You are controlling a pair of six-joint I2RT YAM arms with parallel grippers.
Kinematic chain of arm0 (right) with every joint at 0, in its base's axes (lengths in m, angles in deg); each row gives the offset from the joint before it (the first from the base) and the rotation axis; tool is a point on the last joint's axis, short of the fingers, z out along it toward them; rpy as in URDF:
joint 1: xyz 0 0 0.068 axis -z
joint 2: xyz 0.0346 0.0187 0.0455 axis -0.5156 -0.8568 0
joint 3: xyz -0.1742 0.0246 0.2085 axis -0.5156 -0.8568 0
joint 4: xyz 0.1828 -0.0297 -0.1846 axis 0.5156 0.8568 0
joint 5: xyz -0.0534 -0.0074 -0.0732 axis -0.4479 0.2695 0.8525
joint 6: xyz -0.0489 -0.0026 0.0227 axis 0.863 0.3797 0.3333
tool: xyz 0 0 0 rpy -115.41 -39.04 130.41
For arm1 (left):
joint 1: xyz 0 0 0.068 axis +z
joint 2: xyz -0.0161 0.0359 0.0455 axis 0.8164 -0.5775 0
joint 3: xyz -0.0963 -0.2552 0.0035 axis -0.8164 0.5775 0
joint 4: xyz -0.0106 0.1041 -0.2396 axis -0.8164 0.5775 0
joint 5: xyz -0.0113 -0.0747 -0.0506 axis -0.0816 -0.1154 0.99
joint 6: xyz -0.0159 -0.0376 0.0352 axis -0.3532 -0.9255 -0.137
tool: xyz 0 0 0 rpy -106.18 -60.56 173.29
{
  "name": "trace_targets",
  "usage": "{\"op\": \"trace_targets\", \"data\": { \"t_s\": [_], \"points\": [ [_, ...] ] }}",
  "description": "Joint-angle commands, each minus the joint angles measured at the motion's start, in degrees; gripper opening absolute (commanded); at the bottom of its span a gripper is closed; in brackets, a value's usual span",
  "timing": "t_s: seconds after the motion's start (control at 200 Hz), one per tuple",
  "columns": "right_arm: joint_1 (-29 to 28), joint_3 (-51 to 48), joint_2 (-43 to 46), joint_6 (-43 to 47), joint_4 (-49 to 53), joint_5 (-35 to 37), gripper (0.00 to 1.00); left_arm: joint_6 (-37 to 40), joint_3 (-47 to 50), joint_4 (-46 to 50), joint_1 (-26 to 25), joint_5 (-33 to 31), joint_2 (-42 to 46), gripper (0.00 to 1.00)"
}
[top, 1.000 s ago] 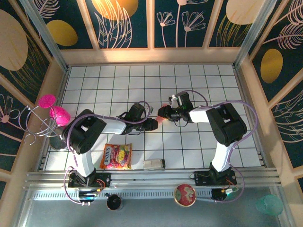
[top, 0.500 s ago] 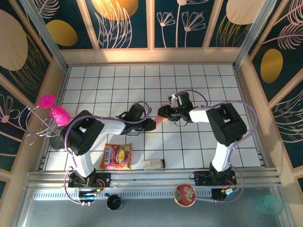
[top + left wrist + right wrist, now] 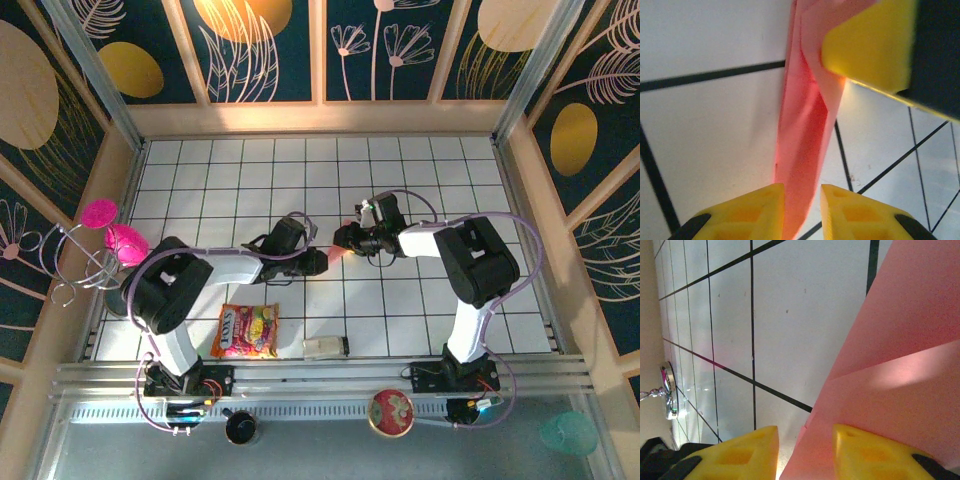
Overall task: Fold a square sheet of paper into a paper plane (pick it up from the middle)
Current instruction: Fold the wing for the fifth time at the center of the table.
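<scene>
The salmon-pink sheet of paper (image 3: 343, 251) is folded into a narrow creased strip and stands on edge over the middle tiles. My left gripper (image 3: 325, 261) comes at it from the left. In the left wrist view the paper (image 3: 807, 125) runs up between the yellow fingertips (image 3: 802, 189), touching the left one, with a slit of table showing beside the right one. My right gripper (image 3: 347, 239) meets it from the right, and one of its fingers (image 3: 870, 45) presses the strip's far end. In the right wrist view the paper (image 3: 900, 365) lies against the right finger, and that gripper (image 3: 805, 432) leaves a narrow gap on the left.
An orange-yellow snack packet (image 3: 245, 332) and a small grey block (image 3: 325, 347) lie near the front edge. Magenta round pieces on a wire stand (image 3: 110, 238) sit at the left wall. A red lid (image 3: 391, 412) and a black knob (image 3: 240, 428) rest on the front rail.
The left arm's elbow has swung left and lower while its gripper stays at the paper. The right gripper's jaws have drawn a little closer together.
</scene>
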Motion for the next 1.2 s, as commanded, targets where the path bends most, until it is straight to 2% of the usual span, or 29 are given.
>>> {"op": "trace_targets", "data": {
  "t_s": [0.0,0.075,0.215,0.33,0.561,1.196],
  "points": [
    [-0.47,1.95,-0.53,0.95,2.72,1.85,0.3,-0.31,-0.83,2.12,-0.07,-5.35,4.86,0.26],
    [-0.54,2.52,-0.69,0.91,3.47,2.19,0.27,-0.65,-0.7,1.38,-0.08,-5.67,5.8,0.25],
    [-0.61,3.34,-1.15,0.79,4.83,2.93,0.22,-1.73,-0.61,-2.3,-0.02,-1.27,5.69,0.22],
    [-0.64,4.1,-1.8,0.69,5.83,3.47,0.2,-3.44,-0.65,-5.67,-0.13,2.12,4.2,0.19],
    [-0.88,5.38,-2.89,0.64,7.42,4.23,0.17,-5.22,-2.1,-7.88,-0.27,4.75,-0.03,0.15],
    [-1.25,8.45,-3.98,0.77,12.56,6.03,0.16,-4.79,-8.12,-2.58,-0.23,3.72,-7.44,0.14]
  ]
}}
